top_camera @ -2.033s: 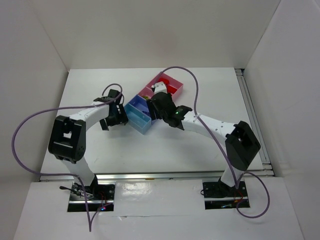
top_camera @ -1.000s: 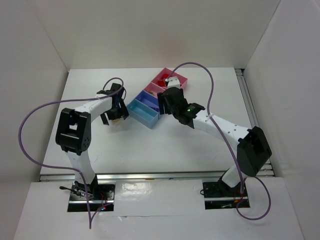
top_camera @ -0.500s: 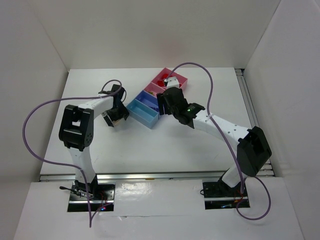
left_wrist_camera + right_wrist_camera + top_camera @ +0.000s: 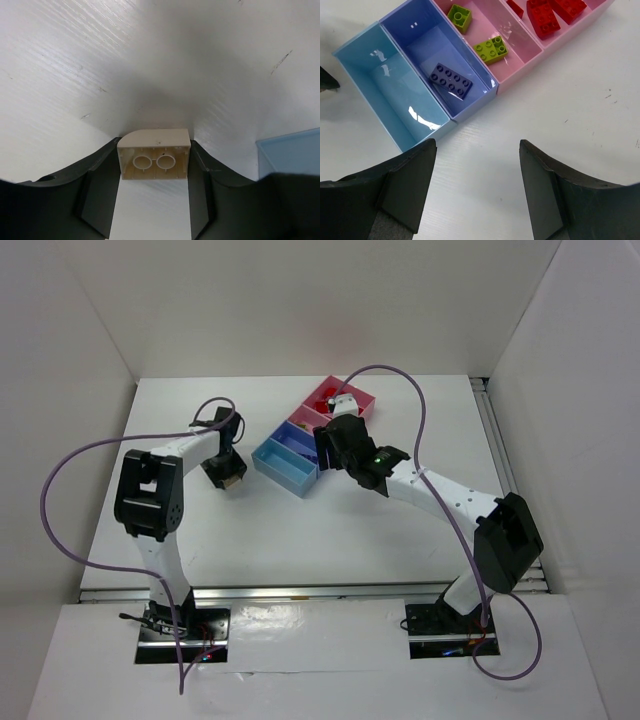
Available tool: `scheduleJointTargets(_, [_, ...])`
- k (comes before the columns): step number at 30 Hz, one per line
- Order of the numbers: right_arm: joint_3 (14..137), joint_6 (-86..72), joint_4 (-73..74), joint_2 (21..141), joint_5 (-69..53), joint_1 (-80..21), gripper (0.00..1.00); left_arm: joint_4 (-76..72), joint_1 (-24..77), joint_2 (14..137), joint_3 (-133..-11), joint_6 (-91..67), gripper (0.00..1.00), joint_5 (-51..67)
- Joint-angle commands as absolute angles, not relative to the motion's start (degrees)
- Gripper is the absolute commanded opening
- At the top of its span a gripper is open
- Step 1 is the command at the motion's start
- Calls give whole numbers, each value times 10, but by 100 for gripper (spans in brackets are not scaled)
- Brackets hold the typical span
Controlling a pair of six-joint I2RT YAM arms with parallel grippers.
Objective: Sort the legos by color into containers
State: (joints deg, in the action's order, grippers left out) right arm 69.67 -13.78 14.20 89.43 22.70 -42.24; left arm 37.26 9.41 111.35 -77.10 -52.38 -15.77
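Note:
A tan lego [image 4: 154, 154] lies hollow side toward the camera between the fingers of my left gripper [image 4: 154, 150], which is shut on it just above the white table. From above, that left gripper [image 4: 228, 472] sits left of the containers [image 4: 285, 465]. My right gripper [image 4: 477, 145] stands open and empty over bare table beside the row. The light blue tray [image 4: 390, 100] is empty. The purple-blue tray [image 4: 420, 40] holds a dark purple lego [image 4: 451, 81]. One pink tray [image 4: 485, 25] holds two lime-green legos [image 4: 491, 48]. Red legos [image 4: 545, 20] lie in the end pink tray.
White walls close in the table on the left, back and right [image 4: 560, 360]. A metal rail [image 4: 510, 480] runs along the table's right edge. Purple cables [image 4: 90, 455] loop over both arms. A corner of the light blue tray [image 4: 290, 150] shows at the right of the left wrist view.
My left gripper has closed on the tan lego and come down slightly. The right arm lifted back from the trays two seconds ago and has held still since.

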Motion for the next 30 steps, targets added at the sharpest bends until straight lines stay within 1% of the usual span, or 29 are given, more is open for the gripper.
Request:
scheduleJointTargets(1, [689, -137, 142, 877, 243, -428, 74, 380, 91, 1064, -765, -506, 49, -176])
scheduleJointTargets(2, [689, -137, 148, 877, 243, -428, 74, 389, 91, 1050, -765, -501, 44, -176])
scheduleJointTargets(3, [689, -142, 155, 870, 252, -428, 74, 404, 91, 1036, -773, -501, 41, -181])
scheduleJointTargets(6, [689, -163, 161, 856, 285, -428, 74, 417, 104, 973, -795, -465, 35, -181])
scheduleJointTargets(9, [683, -185, 166, 848, 312, -428, 74, 422, 136, 947, -820, -425, 35, -181])
scheduleJointTargets(13, [683, -205, 189, 848, 345, -423, 74, 443, 205, 993, -865, -425, 35, -195])
scheduleJointTargets(15, [678, -219, 196, 841, 366, -423, 74, 448, 223, 1015, -885, -425, 35, -195])
scheduleJointTargets(17, [669, -224, 196, 818, 387, -417, 74, 448, 248, 1046, -904, -425, 36, -195])
scheduleJointTargets(23, [629, -230, 196, 748, 397, -369, 74, 427, 278, 1105, -946, -425, 36, -172])
scheduleJointTargets(29, [618, -230, 202, 731, 378, -335, 74, 418, 289, 1137, -974, -419, 37, -161])
scheduleJointTargets(30, [618, -230, 202, 726, 373, -330, 74, 418, 289, 1143, -979, -419, 40, -161])
